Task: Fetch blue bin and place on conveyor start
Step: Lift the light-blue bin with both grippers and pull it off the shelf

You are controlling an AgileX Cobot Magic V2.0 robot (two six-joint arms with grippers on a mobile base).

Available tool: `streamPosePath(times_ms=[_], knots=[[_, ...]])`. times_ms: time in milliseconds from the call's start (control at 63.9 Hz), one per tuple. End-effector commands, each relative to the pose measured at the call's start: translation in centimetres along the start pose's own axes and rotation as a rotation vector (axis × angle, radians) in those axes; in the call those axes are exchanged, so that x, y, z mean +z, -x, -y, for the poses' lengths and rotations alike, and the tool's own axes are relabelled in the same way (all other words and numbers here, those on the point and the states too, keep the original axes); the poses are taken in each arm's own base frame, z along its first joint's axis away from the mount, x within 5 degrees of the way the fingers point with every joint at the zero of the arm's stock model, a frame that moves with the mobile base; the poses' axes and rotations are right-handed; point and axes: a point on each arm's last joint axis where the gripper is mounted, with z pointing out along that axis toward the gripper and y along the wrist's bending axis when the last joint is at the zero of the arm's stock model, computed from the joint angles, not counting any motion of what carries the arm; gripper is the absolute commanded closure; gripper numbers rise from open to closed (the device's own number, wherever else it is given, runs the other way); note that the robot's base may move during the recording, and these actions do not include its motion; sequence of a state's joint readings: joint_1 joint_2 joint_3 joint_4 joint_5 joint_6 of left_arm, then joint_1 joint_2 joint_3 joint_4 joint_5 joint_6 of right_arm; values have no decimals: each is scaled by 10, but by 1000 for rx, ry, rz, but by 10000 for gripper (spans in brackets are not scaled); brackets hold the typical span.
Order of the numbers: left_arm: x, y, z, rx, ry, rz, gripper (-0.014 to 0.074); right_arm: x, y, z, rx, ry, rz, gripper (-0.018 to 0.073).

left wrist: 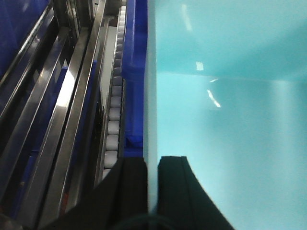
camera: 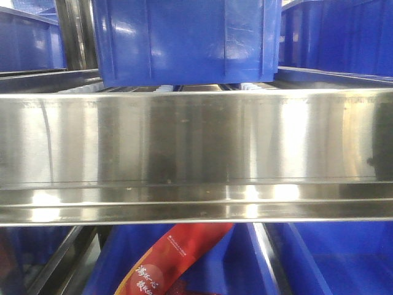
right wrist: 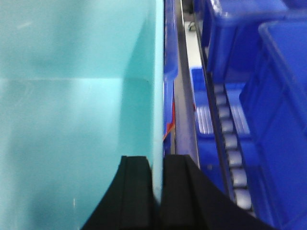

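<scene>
The blue bin, a light cyan tub, fills about the right half of the left wrist view [left wrist: 230,115] and the left half of the right wrist view [right wrist: 72,115]. My left gripper [left wrist: 152,165] is shut on the bin's left wall, one black finger [left wrist: 132,191] outside and one inside. My right gripper [right wrist: 157,165] is shut on the bin's right wall, one finger [right wrist: 136,191] inside and one outside. The bin's inside is empty. The conveyor start is out of view. The bin and both grippers do not show in the front view.
A shiny stainless-steel shelf rail [camera: 196,160] spans the front view. Dark blue ribbed crates stand above it [camera: 184,40] and to the right of the bin [right wrist: 268,72]. Roller tracks [left wrist: 112,115] run on both sides [right wrist: 232,158]. A red packet [camera: 178,258] lies in a crate below.
</scene>
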State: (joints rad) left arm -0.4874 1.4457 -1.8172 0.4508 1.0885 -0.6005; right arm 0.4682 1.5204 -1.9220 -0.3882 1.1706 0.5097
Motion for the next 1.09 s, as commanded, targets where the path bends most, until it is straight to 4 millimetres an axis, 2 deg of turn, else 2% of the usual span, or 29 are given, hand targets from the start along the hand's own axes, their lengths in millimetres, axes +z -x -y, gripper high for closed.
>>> streamPosePath(times_ms=[0,1079], knots=[[-11,6,0,-2,-25,57,707,-11,9,6,-14,-18,89,713],[-11,7,1,-2,-27,59,707,-11,8,6,-13,-20,81,713]])
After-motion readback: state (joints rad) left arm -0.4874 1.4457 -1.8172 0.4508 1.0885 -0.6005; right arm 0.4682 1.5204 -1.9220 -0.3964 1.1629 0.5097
